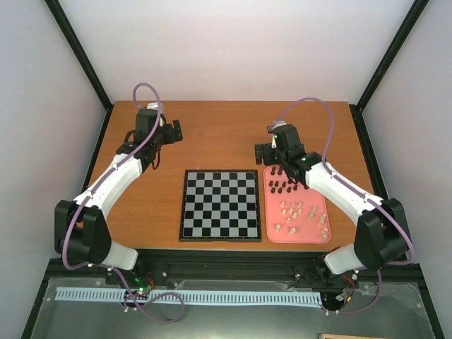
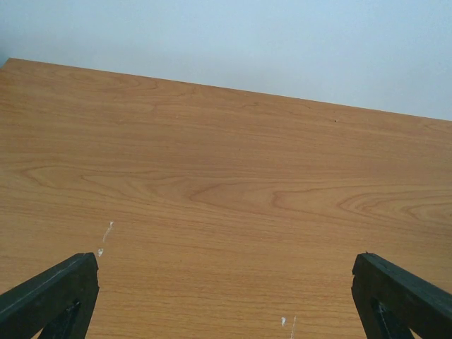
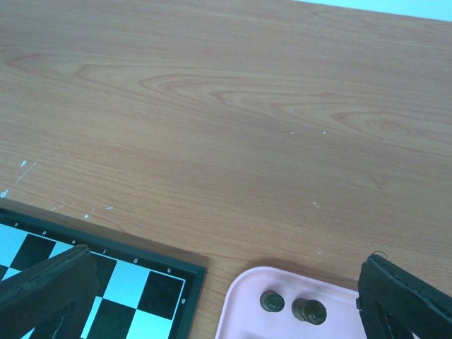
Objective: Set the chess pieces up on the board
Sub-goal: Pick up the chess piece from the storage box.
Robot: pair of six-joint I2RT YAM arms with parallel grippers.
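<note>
1. The board (image 1: 220,205) is bare; all chess pieces (image 1: 291,209) sit in the pink tray (image 1: 296,239) just right of it.
2. Right gripper (image 3: 226,260) hovers past the board's far-right corner, jaws wide and empty. Left gripper (image 2: 224,260), far left, is the same.
3. Step judged: first pick. The next move calls for lowering squarely over one dark piece.

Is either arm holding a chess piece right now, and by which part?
Nothing is held. Left gripper and right gripper are both open and empty; the chess pieces lie in the pink tray.

One board (image 1: 219,205), one pink tray (image 1: 304,237), two arms (image 1: 116,176) (image 1: 339,187).
</note>
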